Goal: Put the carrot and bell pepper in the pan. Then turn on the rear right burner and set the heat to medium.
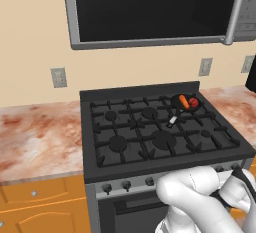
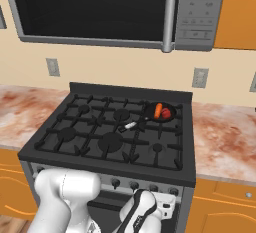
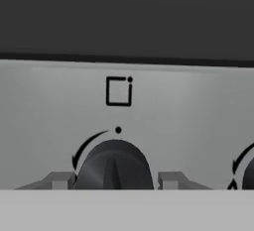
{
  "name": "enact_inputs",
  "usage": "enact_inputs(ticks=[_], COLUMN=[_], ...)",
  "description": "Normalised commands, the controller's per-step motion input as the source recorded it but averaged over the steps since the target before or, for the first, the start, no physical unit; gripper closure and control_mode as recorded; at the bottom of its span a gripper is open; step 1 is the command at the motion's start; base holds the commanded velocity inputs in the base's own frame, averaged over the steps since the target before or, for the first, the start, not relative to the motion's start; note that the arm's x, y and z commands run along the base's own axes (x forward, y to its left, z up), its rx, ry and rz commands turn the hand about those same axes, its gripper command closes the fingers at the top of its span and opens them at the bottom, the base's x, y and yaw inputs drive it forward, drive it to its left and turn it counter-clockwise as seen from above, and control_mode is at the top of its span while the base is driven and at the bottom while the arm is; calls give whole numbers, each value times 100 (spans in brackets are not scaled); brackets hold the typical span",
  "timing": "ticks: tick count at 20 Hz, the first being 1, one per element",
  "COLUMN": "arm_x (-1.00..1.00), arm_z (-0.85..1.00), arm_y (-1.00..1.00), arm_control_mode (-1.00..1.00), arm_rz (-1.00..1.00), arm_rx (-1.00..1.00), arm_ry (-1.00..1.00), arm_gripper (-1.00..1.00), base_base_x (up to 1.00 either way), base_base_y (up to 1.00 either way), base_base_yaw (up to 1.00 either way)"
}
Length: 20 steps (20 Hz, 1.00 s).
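The black pan (image 1: 176, 98) (image 2: 150, 108) sits over the stove's rear right corner, covering the rear right burner. Its pale handle (image 1: 172, 122) points toward the front. Inside lie the orange carrot (image 1: 184, 101) (image 2: 158, 110) and, right beside it, the dark red bell pepper (image 1: 193, 102) (image 2: 166, 113). My gripper (image 3: 115, 180) is down at the stove's front panel. Its two fingertips (image 3: 59, 180) sit close against either side of a dark round knob (image 3: 114, 163). Above that knob is a square icon (image 3: 118, 91) with a dot at its upper right corner.
Another knob (image 3: 245, 173) shows at the right edge of the hand view. A row of knobs (image 2: 134, 186) runs along the stove front. A microwave (image 2: 100, 7) hangs above the stove. Marble counters (image 1: 35, 137) (image 2: 225, 137) flank it.
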Motion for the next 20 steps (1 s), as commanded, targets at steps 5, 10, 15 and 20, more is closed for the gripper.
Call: enact_inputs(ticks=[5,10,15,20], arm_x=[0,0,0,0], arm_z=[-7,-12,-7,-5], arm_y=[-16,-17,-13,-12], arm_control_mode=[-100,-100,-100,-100], arm_rz=[0,0,0,0], arm_rx=[-18,-19,-22,-24], arm_ry=[0,0,-1,-1], arm_gripper=[100,100,100,100], base_base_x=[0,0,0,0], base_base_y=[0,0,0,0], base_base_yaw=[0,0,0,0])
